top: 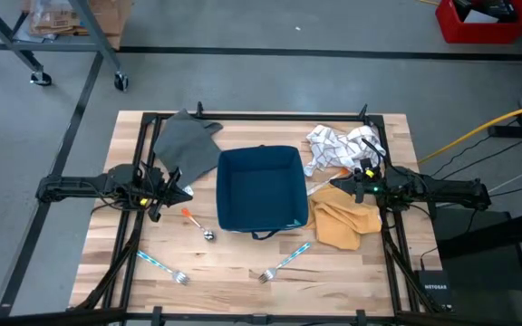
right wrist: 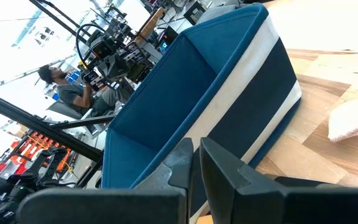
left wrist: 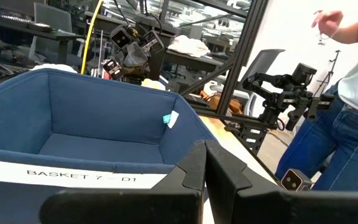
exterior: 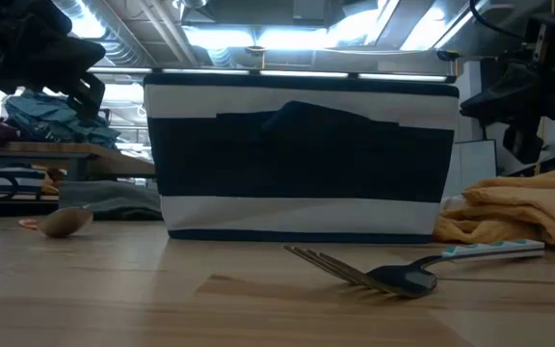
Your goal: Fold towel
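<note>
Both arms wait, so nothing is held: the left claw (top: pixel 172 190) is pinched shut by the basket (top: pixel 259 187); the right claw (top: pixel 344 187), nearly closed and empty, hovers over the mustard towel (top: pixel 344 224) lying crumpled near the worktop's (top: pixel 243 272) right edge.

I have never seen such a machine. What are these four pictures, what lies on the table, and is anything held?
It is a robot with two dark arms at a wooden table. One picture looks down from above, one looks level across the table, and two come from cameras on the wrists. In the middle stands a blue basket. Around it lie a grey cloth, a patterned white cloth, a yellow towel, two forks and a spoon. The left gripper and the right gripper wait beside the basket, jaws shut, holding nothing.
</note>
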